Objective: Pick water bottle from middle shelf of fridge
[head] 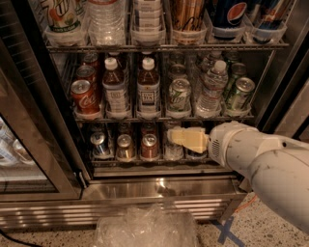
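Foreground, floor level: crumpled clear plastic sheet (145, 226) on speckled floor, with a blue tape cross (225, 231) to its right.

White arm (270, 164) enters from the lower right and reaches left. The gripper (174, 136), cream-coloured, points left in front of the lowest rack (145, 161), level with the small cans (125, 147) standing there. Cannot tell from this angle how far the jaws stand apart, but they hold nothing.

The fridge (159, 188): steel sill below, dark inner frame, glass door (29, 144) swung open on the left.

The middle shelf (159, 117) sits above the gripper. Its lanes, left to right:
- red cola cans (82, 94)
- two brown tea bottles (114, 87) with white caps
- a green-and-silver can (179, 94)
- the water bottle
- green cans (240, 91)

The water bottle (211, 89) stands upright at the front of its lane, second from the right. It is clear and ribbed, with a white cap and a pale label. It is above and a little right of the gripper tip, apart from it, with the shelf edge between them.

Top rack (164, 47), farthest up: large clear containers (107, 19) and a blue Pepsi bottle (227, 13) in tubs, all cut off by the frame edge.
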`<state>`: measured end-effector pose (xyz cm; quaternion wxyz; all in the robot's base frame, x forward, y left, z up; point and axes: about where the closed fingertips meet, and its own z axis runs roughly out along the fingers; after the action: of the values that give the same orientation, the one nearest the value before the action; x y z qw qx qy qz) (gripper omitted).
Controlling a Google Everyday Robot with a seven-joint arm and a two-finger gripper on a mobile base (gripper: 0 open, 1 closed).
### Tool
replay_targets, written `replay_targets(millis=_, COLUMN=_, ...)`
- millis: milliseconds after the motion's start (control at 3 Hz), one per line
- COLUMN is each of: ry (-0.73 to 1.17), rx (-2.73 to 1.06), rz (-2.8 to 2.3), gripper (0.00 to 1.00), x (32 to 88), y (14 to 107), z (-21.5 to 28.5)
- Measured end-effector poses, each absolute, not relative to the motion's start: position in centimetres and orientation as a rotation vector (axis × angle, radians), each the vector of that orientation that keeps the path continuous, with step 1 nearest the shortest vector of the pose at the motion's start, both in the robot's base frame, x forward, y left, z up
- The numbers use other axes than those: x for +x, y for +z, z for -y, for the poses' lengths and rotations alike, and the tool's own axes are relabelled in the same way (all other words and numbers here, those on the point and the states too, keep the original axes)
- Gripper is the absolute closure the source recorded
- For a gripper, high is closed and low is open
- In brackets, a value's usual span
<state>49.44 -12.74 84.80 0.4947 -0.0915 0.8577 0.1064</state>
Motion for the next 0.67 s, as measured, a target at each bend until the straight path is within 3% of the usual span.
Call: replay_targets(millis=667, ry=0.281, rx=-0.182, rz=-2.016, gripper=0.0, x=50.62, y=85.67, z=12.61)
